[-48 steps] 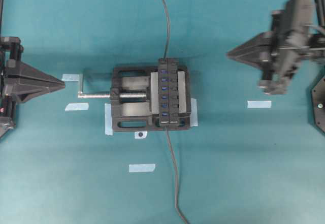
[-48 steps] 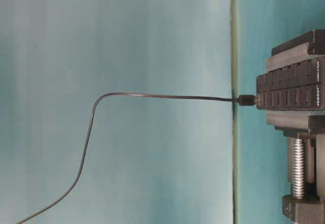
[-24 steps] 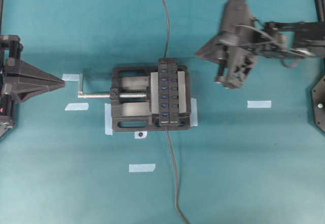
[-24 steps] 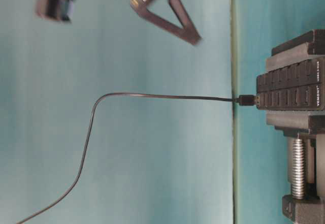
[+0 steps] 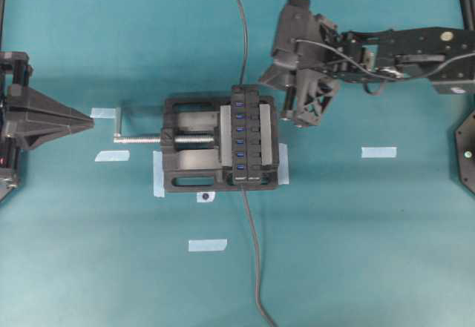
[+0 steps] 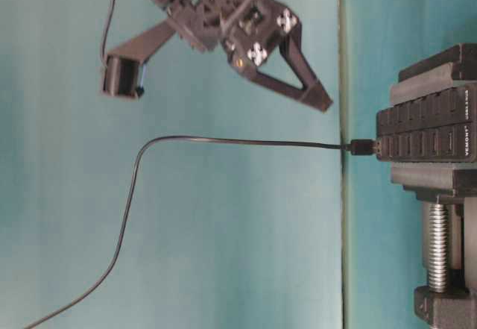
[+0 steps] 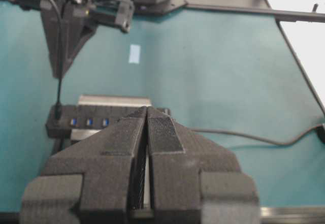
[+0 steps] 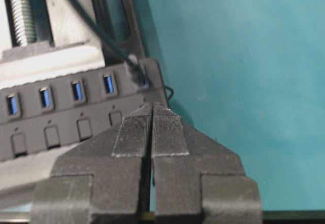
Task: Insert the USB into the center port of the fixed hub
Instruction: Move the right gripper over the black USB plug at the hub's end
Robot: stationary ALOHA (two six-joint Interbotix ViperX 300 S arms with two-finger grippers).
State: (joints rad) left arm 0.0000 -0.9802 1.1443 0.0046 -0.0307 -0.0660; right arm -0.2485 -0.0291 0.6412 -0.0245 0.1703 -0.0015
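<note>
The fixed hub (image 5: 248,138) is a black bar with blue slots, clamped in a vise. The USB (image 5: 243,88) is a small black plug sitting in the end slot at the hub's far end. Its thin cable (image 6: 223,141) rises from it and curves away. The plug also shows in the table-level view as the USB (image 6: 363,148) and in the right wrist view as the USB (image 8: 136,72). My right gripper (image 5: 260,81) is shut and holds nothing. Its tips hover just beside and above that plug, apart from it. My left gripper (image 5: 92,123) is shut and empty at the left, pointing at the vise crank.
The black vise (image 5: 189,175) has a silver screw and crank (image 5: 120,125) sticking out to the left. The hub's thicker grey cable (image 5: 254,260) runs off toward the near edge. Pale tape strips (image 5: 378,151) lie on the teal table (image 5: 371,253).
My right arm has swung in from the right edge to the hub's far end, and its shut tips now sit beside the plug. The left arm, hub and cable have not moved.
</note>
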